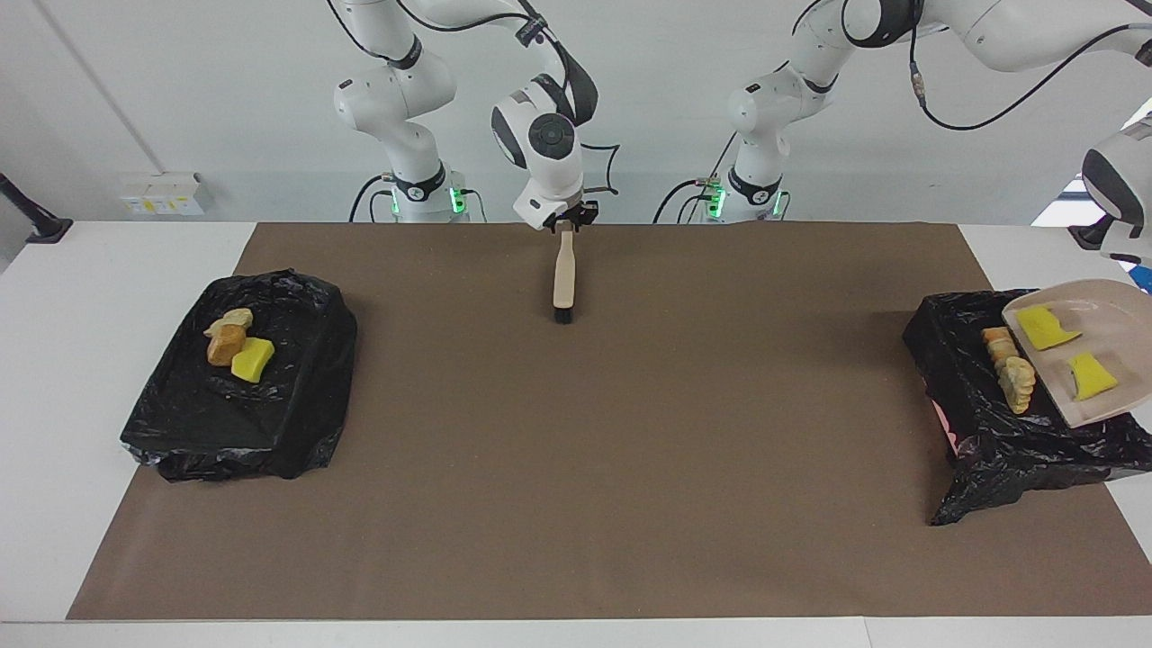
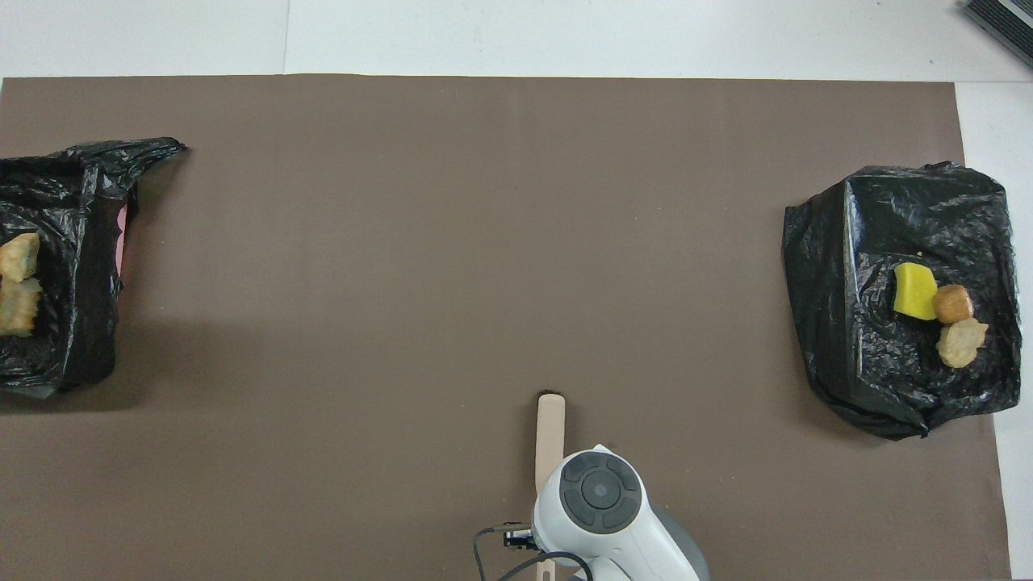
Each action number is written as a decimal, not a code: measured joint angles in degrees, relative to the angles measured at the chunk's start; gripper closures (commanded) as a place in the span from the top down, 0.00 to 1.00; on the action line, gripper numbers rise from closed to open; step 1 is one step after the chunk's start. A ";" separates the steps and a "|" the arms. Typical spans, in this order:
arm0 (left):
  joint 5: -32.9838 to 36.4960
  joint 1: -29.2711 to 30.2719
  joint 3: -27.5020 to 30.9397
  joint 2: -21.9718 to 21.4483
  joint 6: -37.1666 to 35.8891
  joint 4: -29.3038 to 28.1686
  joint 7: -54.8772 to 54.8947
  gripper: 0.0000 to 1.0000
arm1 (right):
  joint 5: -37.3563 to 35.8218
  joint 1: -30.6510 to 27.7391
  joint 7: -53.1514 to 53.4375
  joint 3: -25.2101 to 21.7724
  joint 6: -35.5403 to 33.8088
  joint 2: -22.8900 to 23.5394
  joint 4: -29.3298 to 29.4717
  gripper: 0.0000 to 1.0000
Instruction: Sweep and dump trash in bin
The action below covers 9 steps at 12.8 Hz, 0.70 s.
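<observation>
A beige dustpan point(image 1: 1114, 328) hangs tilted over the black-bagged bin point(image 1: 990, 441) at the left arm's end of the table. Its handle runs off the picture's edge toward my left arm point(image 1: 1116, 184), whose gripper is out of view. Two yellow wedges of trash point(image 1: 1047, 327) lie on the pan. Two beige pieces point(image 1: 1017, 382) are at its lip, inside the bin point(image 2: 73, 323). My right gripper point(image 1: 565, 223) is at the handle end of a wooden brush point(image 1: 563, 274). The brush's dark bristles point away from the robots.
A black-bagged tray point(image 1: 297, 423) at the right arm's end holds a yellow wedge point(image 1: 252, 360), an orange-brown lump point(image 1: 225, 344) and a beige chunk point(image 1: 232, 319). A brown mat point(image 1: 630, 468) covers the table between the two bags.
</observation>
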 measured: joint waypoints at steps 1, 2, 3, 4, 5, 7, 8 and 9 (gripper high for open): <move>2.54 -1.02 0.00 -0.03 -1.48 0.30 -0.43 0.00 | 0.00 0.00 0.00 0.00 0.02 0.04 0.20 1.00; 4.13 -1.74 0.02 -0.16 -2.91 0.69 -0.97 0.00 | 0.01 0.00 0.00 -0.04 0.09 0.13 0.71 1.00; 5.51 -2.13 0.01 -0.37 -4.09 1.28 -1.12 0.00 | -0.03 -0.11 -0.01 -0.18 0.15 0.18 1.59 1.00; 7.01 -2.50 0.07 -0.62 -5.12 1.82 -1.17 0.00 | -0.28 -0.68 -0.01 -0.34 0.17 0.16 2.68 1.00; 8.84 -3.06 0.08 -0.85 -6.45 2.37 -1.98 0.00 | -1.05 -2.01 -0.02 -0.49 0.18 0.13 3.94 1.00; 11.03 -4.73 0.02 -1.37 -9.97 3.50 -4.41 0.00 | -4.45 -5.60 -0.51 -0.72 -0.27 -0.10 6.79 1.00; 11.04 -5.54 -0.09 -1.89 -10.80 3.79 -5.04 0.00 | -6.29 -7.28 -0.66 -0.84 -1.87 -0.33 8.64 1.00; 10.27 -6.37 -0.22 -2.47 -11.52 3.99 -6.09 0.00 | -8.22 -9.18 -0.67 -0.96 -4.56 -0.82 10.94 1.00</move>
